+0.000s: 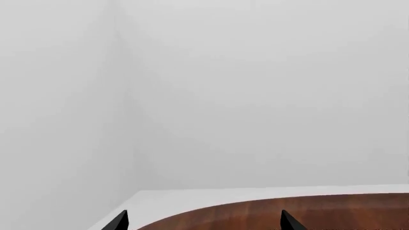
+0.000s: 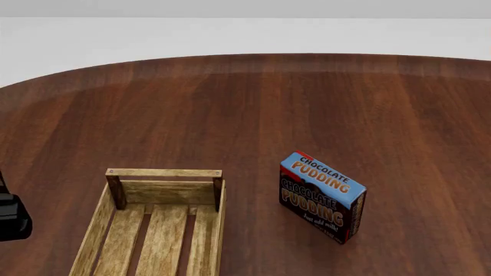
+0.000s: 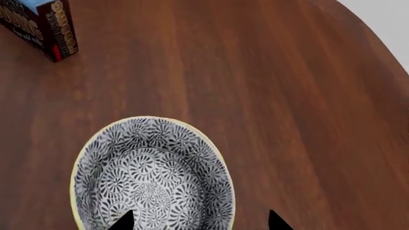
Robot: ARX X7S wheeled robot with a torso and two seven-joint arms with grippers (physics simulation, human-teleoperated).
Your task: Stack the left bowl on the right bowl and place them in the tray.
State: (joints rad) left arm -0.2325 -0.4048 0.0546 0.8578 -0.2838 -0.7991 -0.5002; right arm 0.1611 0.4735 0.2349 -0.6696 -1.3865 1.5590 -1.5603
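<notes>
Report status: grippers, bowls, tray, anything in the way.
Right gripper open above patterned bowl, holding nothing. Left gripper open, empty, at table edge. Tray empty. Pudding box beside tray; second bowl unseen.

The left gripper (image 1: 203, 223) shows only two dark fingertips, set well apart. The right gripper (image 3: 199, 221) likewise shows two spread tips. A dark left-arm part (image 2: 11, 215) sits at the head view's left edge.

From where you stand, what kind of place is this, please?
Probably a simulated test room, not a lived-in home: a round dark wooden table stands between plain pale walls, and only a few props lie on it: a slatted tray, a pudding box, a patterned bowl.
</notes>
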